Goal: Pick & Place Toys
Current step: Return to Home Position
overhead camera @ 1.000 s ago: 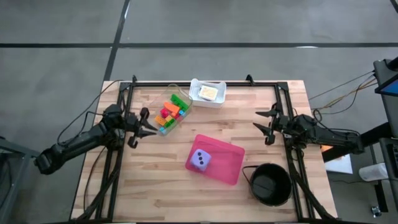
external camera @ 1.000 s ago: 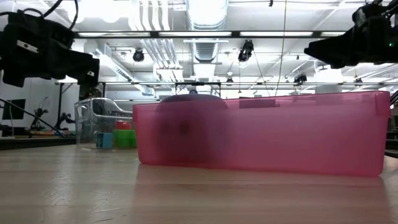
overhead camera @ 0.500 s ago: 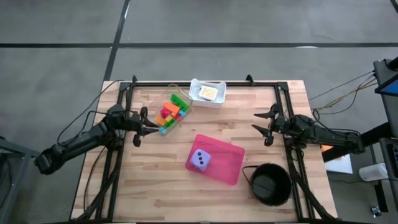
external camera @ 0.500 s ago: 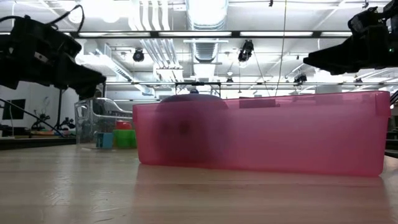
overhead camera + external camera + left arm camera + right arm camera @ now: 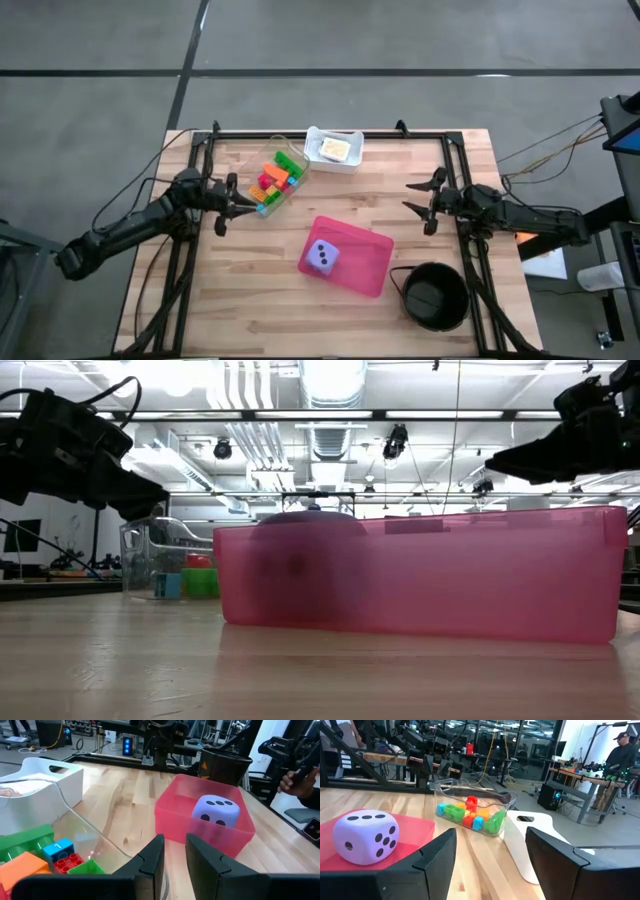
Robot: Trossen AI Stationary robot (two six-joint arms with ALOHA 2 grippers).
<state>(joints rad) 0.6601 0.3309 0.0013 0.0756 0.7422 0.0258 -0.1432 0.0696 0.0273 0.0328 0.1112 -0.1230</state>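
The wooden table [image 5: 400, 300] carried four containers, and nothing lay loose on its boards, so the sorting looked finished or nearly so. The pink bin [image 5: 372, 265], the largest, sat a little toward the front edge from the table's middle and held the lilac die [image 5: 321, 258] in its left end. The black bowl [image 5: 462, 290] stood at the front right corner, apparently empty. The clear bin [image 5: 150, 550] lay toward the back left, filled with the bricks [image 5: 275, 182] in green, orange, red, pink and blue. The white bin [image 5: 318, 152] sat at the middle of the back edge with a yellow card [image 5: 334, 149] inside.

Judging by that, what remained was only for the arms to park. The left gripper [image 5: 243, 203] hung above the left edge, just beside the clear bin, its fingers drawn close with a narrow gap and nothing between them. The right gripper [image 5: 407, 197] hung above the right edge, well apart from every container, fingers spread wide and empty.

For room, the front left of the table and the strip between the pink bin and the right gripper were bare wood. The tightest spot was on the left, where the fingertips pointed at the clear bin's wall; a pull straight back toward the left edge would probably keep it undisturbed.
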